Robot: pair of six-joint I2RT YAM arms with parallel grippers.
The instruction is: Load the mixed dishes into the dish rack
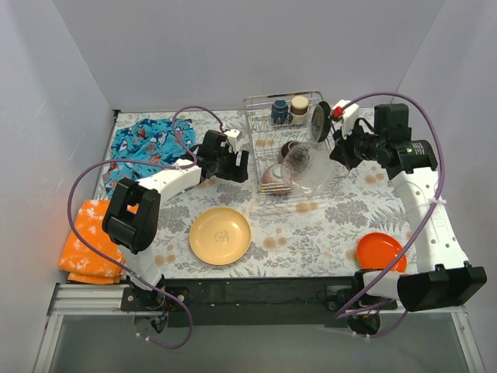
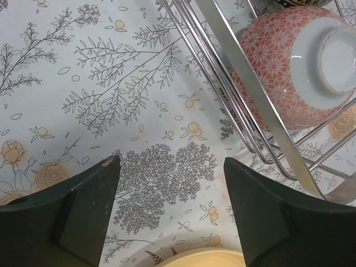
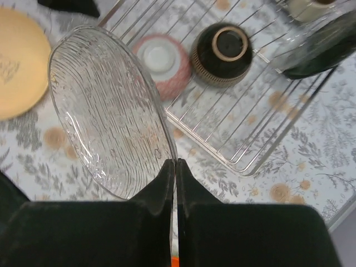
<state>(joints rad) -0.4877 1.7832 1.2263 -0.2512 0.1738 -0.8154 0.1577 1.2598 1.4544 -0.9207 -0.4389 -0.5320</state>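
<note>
1. Right tool (image 3: 173,166): clenched on the rim of a clear glass plate (image 3: 108,105), held on edge, long axis running from the tool toward upper left of the wrist view
2. Dish rack (image 3: 245,136): right of the plate; bare wires at lower right, dark brown bowl (image 3: 221,54) and pink patterned bowl (image 3: 161,61) upturned at upper centre
3. Left tool (image 2: 171,162): released, empty, just beside the rack's left side
4. Tan-yellow plate (image 1: 220,235), orange plate (image 1: 380,250): on the desk (image 1: 326,225), lower centre and lower right; judged not yet loaded
</note>
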